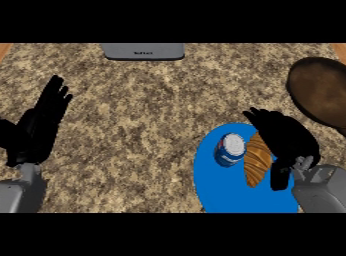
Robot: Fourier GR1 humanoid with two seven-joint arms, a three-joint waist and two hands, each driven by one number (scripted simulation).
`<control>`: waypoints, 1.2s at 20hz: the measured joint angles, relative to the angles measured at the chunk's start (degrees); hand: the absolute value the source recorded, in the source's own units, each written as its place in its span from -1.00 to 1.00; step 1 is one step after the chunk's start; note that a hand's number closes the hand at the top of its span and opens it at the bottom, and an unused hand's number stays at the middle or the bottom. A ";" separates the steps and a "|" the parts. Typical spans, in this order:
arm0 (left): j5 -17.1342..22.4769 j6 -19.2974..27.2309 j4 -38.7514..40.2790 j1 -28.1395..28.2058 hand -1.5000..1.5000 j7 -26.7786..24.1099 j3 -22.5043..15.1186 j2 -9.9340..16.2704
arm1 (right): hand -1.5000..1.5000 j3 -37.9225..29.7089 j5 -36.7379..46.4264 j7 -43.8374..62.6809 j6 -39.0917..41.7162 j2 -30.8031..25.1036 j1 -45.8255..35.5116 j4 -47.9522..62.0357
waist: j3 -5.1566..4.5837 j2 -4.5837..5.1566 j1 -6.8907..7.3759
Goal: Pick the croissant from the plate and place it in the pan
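Croissant (256,160) not lifted yet: it lies on the blue plate (209,185), right against the fingers of the right robot hand (288,137), which hangs over the plate's far-right side with its fingers bent down beside the pastry; whether they have closed on it I cannot tell. Just left of that robot hand, also on the plate, stands a small blue-and-white can (230,149). Beyond and to its right sits the dark pan (325,92), holding nothing. The left robot hand (44,120) rests open, fingers up, well apart on the speckled worktop (146,115). By my reckoning, grasp, lift, carry and placement all remain.
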 measured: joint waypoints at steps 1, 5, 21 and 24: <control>0.01 -0.45 -0.53 0.45 0.00 0.21 0.34 0.20 | -1.00 0.48 1.01 -0.30 -0.81 0.77 0.74 0.28 | 0.00 -0.01 -0.01; -1.44 -0.91 1.14 0.91 0.00 -2.31 0.29 -1.30 | -1.00 0.39 4.38 -4.37 -4.62 2.02 1.43 4.89 | 0.01 0.02 -0.03; -2.24 -4.39 2.65 0.53 0.00 -2.87 3.34 -2.42 | 1.00 -1.59 11.92 -18.11 -11.39 6.59 -0.10 16.81 | -0.45 -0.40 -0.05; -2.80 -4.27 1.87 1.21 0.00 -2.53 3.33 -2.89 | 1.00 -2.15 12.97 -20.31 -12.95 7.22 0.03 17.77 | -0.61 -0.57 -0.13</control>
